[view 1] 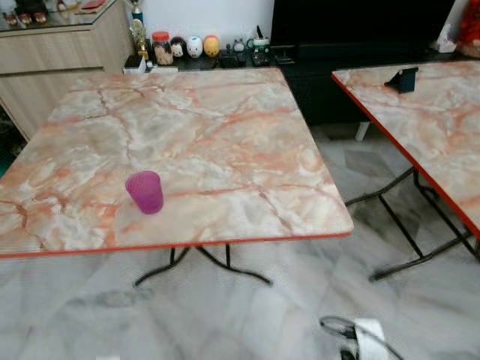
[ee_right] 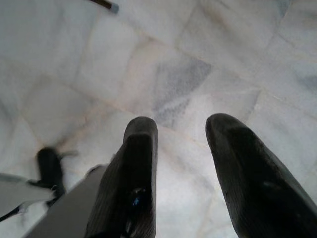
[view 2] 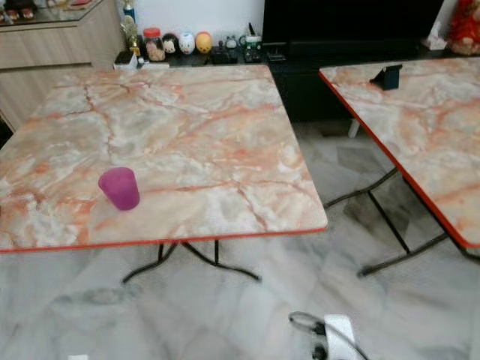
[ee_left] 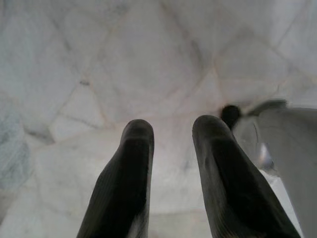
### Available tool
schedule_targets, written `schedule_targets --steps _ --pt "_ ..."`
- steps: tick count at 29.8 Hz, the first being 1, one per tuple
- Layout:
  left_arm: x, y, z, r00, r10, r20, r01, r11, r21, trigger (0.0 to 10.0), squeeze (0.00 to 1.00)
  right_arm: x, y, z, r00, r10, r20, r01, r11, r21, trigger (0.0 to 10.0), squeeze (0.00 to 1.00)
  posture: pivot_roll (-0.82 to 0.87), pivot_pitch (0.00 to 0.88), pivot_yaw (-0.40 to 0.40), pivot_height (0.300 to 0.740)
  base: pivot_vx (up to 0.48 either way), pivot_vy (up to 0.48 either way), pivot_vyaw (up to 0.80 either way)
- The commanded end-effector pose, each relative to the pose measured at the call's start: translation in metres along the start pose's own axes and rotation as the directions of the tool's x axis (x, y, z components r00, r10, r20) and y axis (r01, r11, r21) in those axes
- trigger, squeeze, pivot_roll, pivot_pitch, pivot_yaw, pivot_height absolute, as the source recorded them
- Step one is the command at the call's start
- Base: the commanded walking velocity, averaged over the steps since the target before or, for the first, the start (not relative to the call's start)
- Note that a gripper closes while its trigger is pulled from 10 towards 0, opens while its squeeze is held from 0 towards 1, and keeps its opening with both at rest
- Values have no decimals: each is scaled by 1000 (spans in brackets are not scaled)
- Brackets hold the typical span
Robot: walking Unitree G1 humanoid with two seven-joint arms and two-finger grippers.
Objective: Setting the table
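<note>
A purple plastic cup point(view 1: 145, 192) stands upright near the front edge of a marble-patterned table point(view 1: 210, 135) with a red rim. Both arms hang down by my sides. My left gripper point(ee_left: 171, 130) is open over the pale marble floor, with nothing between its fingers. My right gripper point(ee_right: 181, 130) is open too, also above bare floor tiles.
A second marble-patterned table point(view 1: 435, 127) stands to the right with a dark phone stand point(view 1: 403, 79) on it. A gap of floor lies between the tables. Behind are a low dark shelf with figurines point(view 1: 195, 47) and a wooden cabinet point(view 1: 52, 60).
</note>
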State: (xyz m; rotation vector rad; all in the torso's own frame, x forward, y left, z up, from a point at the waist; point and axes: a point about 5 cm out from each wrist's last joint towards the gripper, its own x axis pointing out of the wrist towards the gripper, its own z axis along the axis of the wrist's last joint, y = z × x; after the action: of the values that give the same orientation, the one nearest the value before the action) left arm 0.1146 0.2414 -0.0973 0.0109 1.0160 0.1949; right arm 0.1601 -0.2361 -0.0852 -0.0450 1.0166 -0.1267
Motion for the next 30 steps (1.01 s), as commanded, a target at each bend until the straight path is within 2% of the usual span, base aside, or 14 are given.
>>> schedule_targets --steps 1,16,28,30 --pt "-1 6 -1 1000 15 -8 -14 1000 4 10000 0 1 5 1 1000 14 -6 -14 1000 3 10000 0 -37 0 36 732 0 285 0" --pt "-1 6 1 1000 15 1 -15 1000 11 10000 0 2 3 6 1000 1 -20 -1 1000 5 10000 0 -33 0 38 732 0 38 0" --pt "-1 6 0 1000 11 3 -11 1000 4 10000 0 3 10 9 1000 11 -14 -11 1000 0 10000 0 -37 0 41 732 0 0 0" --pt "-1 6 0 1000 10 1 -10 1000 5 10000 0 3 10 10 1000 10 -14 -10 1000 -26 10000 0 -36 0 39 732 0 0 0"
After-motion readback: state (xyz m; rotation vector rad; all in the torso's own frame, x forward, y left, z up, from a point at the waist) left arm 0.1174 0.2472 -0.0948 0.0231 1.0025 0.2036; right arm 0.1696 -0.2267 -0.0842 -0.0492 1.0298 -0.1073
